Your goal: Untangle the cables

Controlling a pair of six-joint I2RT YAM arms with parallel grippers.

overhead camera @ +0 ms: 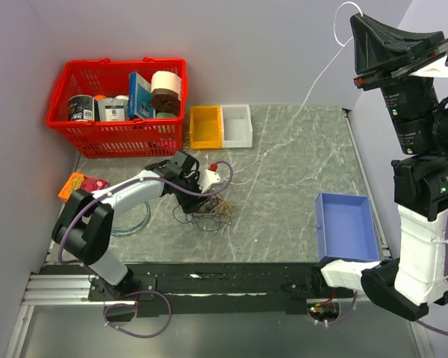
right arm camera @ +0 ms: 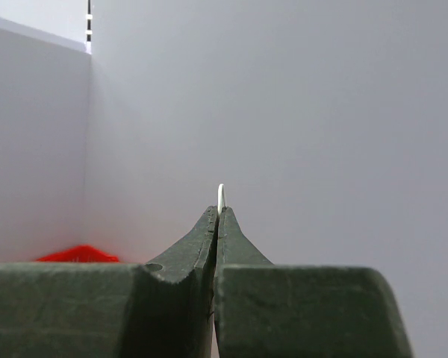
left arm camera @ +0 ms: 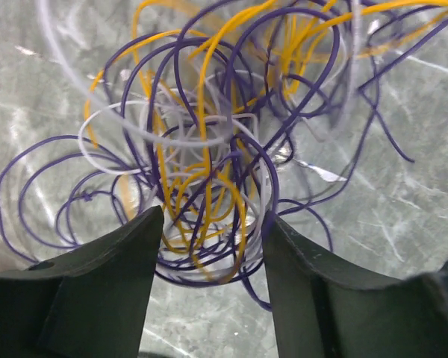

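Observation:
The cables (overhead camera: pixel 210 212) lie as a heap of dark purple, yellow-orange and pale grey-white loops on the marble table, left of centre. My left gripper (overhead camera: pixel 196 200) is down at the heap. In the left wrist view it (left arm camera: pixel 213 224) is open, with its fingers either side of the near loops of the heap (left arm camera: pixel 209 149). My right gripper (overhead camera: pixel 357 24) is raised high at the top right, shut on a thin white cable (overhead camera: pixel 325 71) that hangs down toward the table. In the right wrist view the white cable (right arm camera: pixel 221 195) pokes out above the closed tips (right arm camera: pixel 218 213).
A red basket (overhead camera: pixel 123 63) of goods stands at the back left. A yellow bin (overhead camera: pixel 206 127) and a white bin (overhead camera: pixel 237 124) stand beside it. A blue bin (overhead camera: pixel 346 227) is at the right. A teal hoop (overhead camera: pixel 134 221) and an orange packet (overhead camera: pixel 78 185) lie near the left arm.

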